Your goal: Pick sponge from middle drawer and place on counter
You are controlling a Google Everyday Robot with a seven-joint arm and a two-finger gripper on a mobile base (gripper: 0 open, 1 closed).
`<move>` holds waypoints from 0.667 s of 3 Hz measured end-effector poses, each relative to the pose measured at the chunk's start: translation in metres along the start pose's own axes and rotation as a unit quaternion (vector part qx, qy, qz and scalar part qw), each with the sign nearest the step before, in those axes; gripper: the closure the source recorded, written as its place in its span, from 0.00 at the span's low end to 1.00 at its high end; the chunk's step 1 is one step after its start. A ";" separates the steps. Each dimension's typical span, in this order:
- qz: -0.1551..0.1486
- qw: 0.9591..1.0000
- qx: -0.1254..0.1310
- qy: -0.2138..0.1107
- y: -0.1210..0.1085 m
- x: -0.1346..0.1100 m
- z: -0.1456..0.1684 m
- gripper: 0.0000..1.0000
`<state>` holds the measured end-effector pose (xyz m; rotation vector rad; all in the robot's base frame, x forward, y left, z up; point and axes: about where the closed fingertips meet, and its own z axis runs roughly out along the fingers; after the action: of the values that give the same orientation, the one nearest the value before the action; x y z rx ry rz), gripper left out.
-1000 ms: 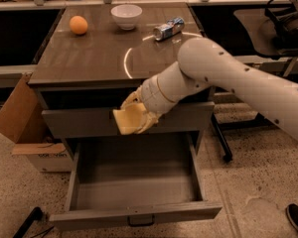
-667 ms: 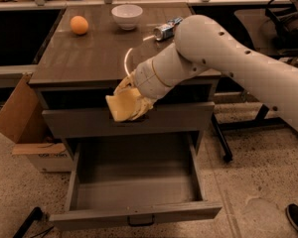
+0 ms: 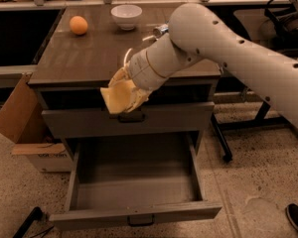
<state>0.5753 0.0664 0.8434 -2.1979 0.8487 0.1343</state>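
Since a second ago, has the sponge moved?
Yes. Held in the gripper, the sponge has risen from the closed drawer front to the counter front edge, slightly leftward.

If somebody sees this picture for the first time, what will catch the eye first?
The big white arm reaches in from the picture's right, its gripper shut on the sponge at the front edge of the counter. Below it, the middle drawer stands pulled out, its floor bare. At the back of the counter sit an orange and a white bowl.

gripper (image 3: 129,96) clamping sponge (image 3: 113,96) at counter (image 3: 79,58) front edge, above open middle drawer (image 3: 134,195).
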 end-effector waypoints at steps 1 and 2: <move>-0.019 1.000 0.019 0.001 -0.042 -0.007 -0.016 1.00; -0.016 0.998 0.054 0.010 -0.085 -0.002 -0.023 1.00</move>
<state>0.6223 0.0932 0.9135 -2.1144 0.8127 0.0491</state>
